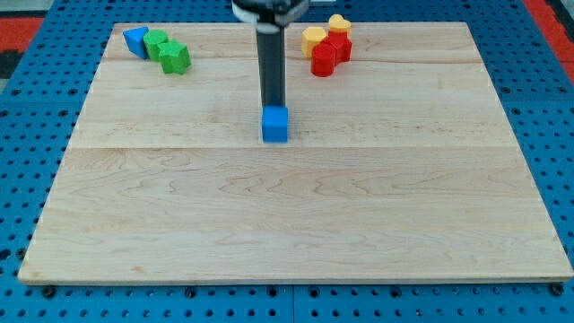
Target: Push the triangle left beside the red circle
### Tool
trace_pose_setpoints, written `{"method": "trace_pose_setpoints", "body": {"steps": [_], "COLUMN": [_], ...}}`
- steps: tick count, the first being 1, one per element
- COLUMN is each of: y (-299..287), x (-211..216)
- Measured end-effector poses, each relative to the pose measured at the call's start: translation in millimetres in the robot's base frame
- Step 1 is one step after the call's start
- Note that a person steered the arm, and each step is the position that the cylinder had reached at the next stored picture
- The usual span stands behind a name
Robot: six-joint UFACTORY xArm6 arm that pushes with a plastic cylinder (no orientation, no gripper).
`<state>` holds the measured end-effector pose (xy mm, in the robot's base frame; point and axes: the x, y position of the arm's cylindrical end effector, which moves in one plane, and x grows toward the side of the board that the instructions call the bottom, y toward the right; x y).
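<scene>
My tip (273, 107) rests on the board just above the blue cube (275, 126), touching or nearly touching its top edge. A blue block that looks like a triangle (135, 40) lies at the top left, against two green blocks (157, 42) (176, 58). At the top, right of the rod, a red rounded block (324, 60) sits beside a second red block (341, 46), with a yellow block (314, 38) and a yellow heart-like block (339, 22) behind them. The tip is far from both clusters.
The wooden board (296, 224) lies on a blue pegboard surface (27, 179). The rod's mount (269, 9) hangs over the board's top edge.
</scene>
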<state>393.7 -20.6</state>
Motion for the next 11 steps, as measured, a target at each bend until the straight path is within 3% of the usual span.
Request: {"method": "trace_pose_setpoints", "body": {"steps": [1, 2, 4, 6, 7, 8, 9, 10, 11], "y": [-48, -141, -212, -278, -280, -229, -159, -115, -91], "x": [-1, -26, -146, -162, -192, -201, -191, -155, -158]}}
